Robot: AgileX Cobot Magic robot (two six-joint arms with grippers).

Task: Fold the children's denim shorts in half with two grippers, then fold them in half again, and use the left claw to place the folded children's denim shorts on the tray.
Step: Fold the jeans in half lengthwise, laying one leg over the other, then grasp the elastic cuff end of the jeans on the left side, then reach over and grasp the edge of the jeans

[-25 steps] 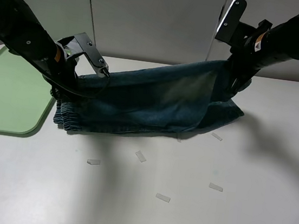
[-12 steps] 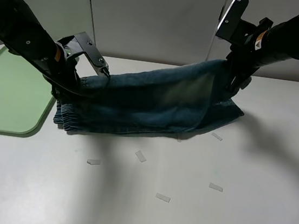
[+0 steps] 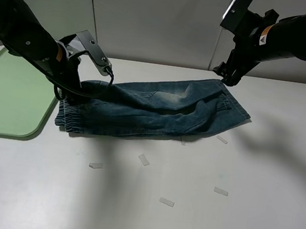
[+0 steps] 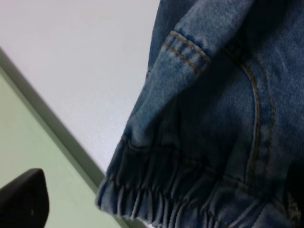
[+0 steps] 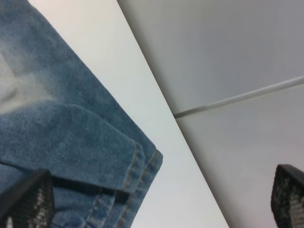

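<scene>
Fold one looks done: children's denim shorts (image 3: 153, 112) lie doubled on the worktop (image 3: 186, 208), waistband just beside the tray (image 3: 9, 102). Left end effector (image 3: 66, 91) at the tray-side end, right end effector (image 3: 228, 78) above the far end: both open and empty, likely so they can regrip for fold two.

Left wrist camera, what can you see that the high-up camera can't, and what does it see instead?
Only the left wrist view shows the orange stitching and waistband gathers up close. Only the high view shows the right end effector and white scraps on the table. Both show the denim shorts, the green tray and the table.
</scene>
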